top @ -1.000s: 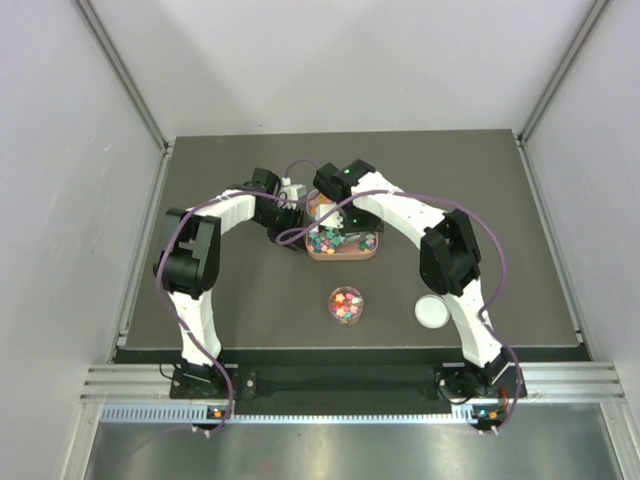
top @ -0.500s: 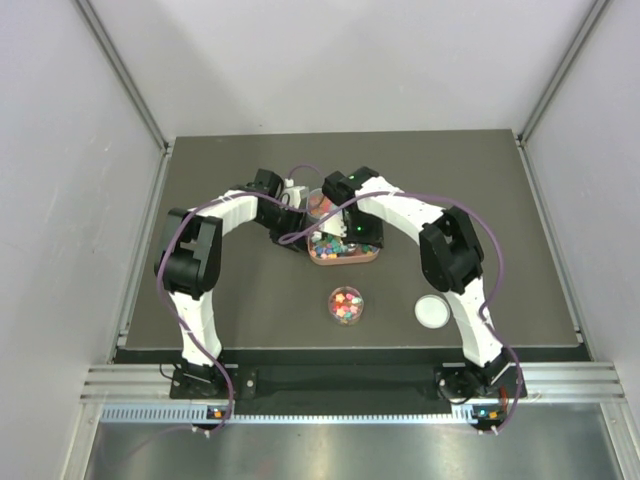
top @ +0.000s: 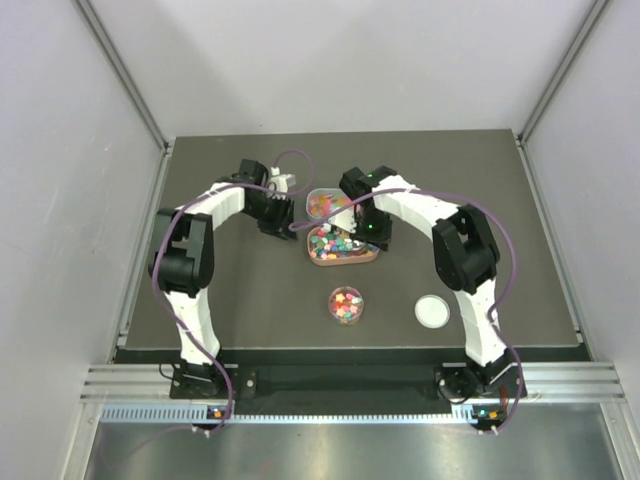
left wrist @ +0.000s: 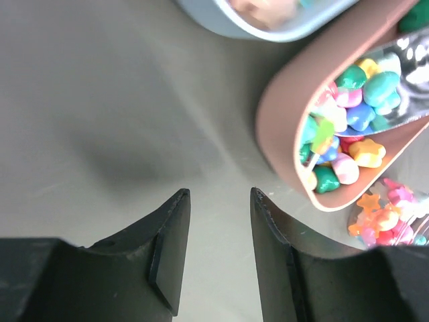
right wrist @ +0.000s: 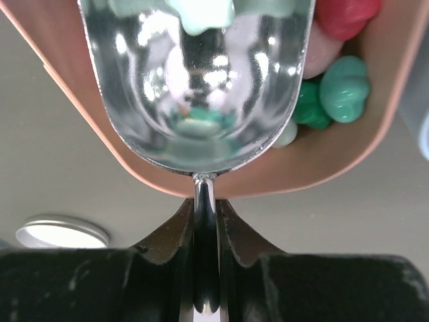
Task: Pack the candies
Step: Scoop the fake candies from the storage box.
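Note:
The candies (top: 338, 243) fill a pink tray (top: 370, 257) at mid-table; they show again as candies (left wrist: 348, 134) and candies (right wrist: 342, 87) in the two wrist views. My right gripper (right wrist: 206, 208) is shut on the thin handle of a metal scoop (right wrist: 201, 80), whose bowl lies inside the pink tray (right wrist: 322, 161) among the sweets. From above, the right gripper (top: 372, 232) sits at the tray's right end. My left gripper (left wrist: 220, 198) is open and empty over bare table, just left of the pink tray (left wrist: 285, 127); overhead the left gripper (top: 285, 222) is at the tray's left.
A small clear jar (top: 346, 304) holding candies stands in front of the tray, also visible as the jar (left wrist: 389, 215). Its round lid (top: 432, 311) lies to the right, seen as the lid (right wrist: 64, 231). A grey-blue tray (top: 322, 203) with sweets sits behind the pink one.
The left gripper has drawn back to the left, away from the trays. The right gripper has come down with the scoop, uncovering the grey-blue tray.

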Controlling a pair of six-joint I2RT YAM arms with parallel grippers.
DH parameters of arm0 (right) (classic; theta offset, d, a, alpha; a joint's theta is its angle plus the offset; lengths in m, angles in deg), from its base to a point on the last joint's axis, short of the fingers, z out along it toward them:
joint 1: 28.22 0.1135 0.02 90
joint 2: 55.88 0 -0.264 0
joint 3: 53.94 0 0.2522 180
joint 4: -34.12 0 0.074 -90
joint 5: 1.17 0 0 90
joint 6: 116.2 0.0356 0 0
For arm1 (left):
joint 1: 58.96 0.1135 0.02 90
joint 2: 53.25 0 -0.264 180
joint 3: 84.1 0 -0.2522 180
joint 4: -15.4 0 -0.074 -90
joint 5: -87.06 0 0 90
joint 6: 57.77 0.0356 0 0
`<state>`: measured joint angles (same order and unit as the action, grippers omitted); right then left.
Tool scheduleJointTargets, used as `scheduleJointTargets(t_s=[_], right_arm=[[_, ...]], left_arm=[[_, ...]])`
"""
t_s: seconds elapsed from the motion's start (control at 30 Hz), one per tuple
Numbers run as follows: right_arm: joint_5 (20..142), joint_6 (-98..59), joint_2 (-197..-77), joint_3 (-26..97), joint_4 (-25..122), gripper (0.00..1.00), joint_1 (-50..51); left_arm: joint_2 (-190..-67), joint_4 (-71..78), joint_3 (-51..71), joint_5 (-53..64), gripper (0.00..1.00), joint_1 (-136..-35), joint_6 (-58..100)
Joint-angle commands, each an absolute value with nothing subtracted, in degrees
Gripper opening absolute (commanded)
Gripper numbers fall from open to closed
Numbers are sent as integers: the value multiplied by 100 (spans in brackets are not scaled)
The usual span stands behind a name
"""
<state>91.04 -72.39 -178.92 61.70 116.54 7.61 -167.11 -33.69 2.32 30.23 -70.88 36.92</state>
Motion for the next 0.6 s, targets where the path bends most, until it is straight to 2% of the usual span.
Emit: scheduleJointTargets(t_s=[0.0, 0.57], right_arm=[[8716, -7146, -17296, 6160, 11064, 0, 746], [7538, -7655, -16038, 4218, 9350, 0, 641]], left_arm=[[-16653, -3641, -161, 3072, 46, -6837, 3918], [-17172, -4556, -980, 3169, 46, -6406, 4638]])
